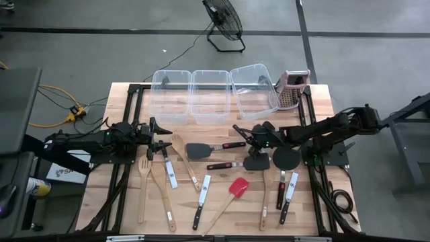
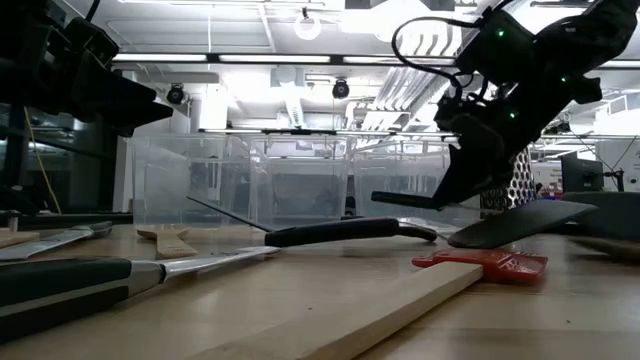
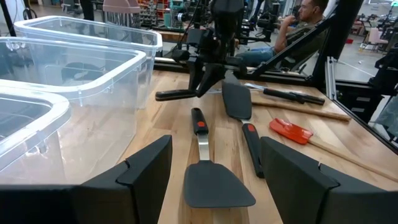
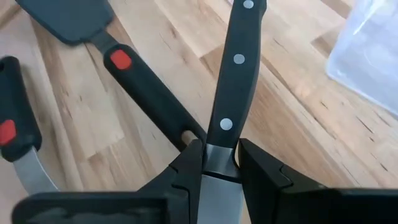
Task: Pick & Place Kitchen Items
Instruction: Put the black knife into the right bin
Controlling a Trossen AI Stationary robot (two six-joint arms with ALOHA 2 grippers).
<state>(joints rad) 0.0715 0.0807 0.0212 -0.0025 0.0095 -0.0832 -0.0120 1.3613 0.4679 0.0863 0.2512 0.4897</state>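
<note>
Right gripper [image 4: 219, 163] pinches a black-handled knife [image 4: 233, 74] at the bolster, where the riveted handle meets the steel blade; 3 round metal rivets run along the smooth handle, and both dark fingers [image 4: 183, 171] press against its narrow edges. In the high view this gripper [image 1: 242, 132] sits right of the table's centre, just in front of the bins, and in the low view the knife is lifted clear of the wood, handle roughly level. Left gripper [image 1: 163, 138] waits over the left half of the table [image 1: 222, 222], fingers [image 3: 140, 177] spread wide with nothing between them. Below the raised knife lie 2 black turners [image 1: 197, 150] with broad flat matte heads and red-dotted grips. Remaining utensils are scattered over the pale planked tabletop: wooden spoons [image 1: 143, 181] with rounded bowls, steel-bladed knives [image 1: 201, 195], and a red-headed spatula [image 1: 236, 187] on a slim wooden handle. At the far edge stand 3 clear plastic bins [image 1: 209, 94], thin-walled and rectangular, with a perforated metal box grater [image 1: 291, 89] to their right.
</note>
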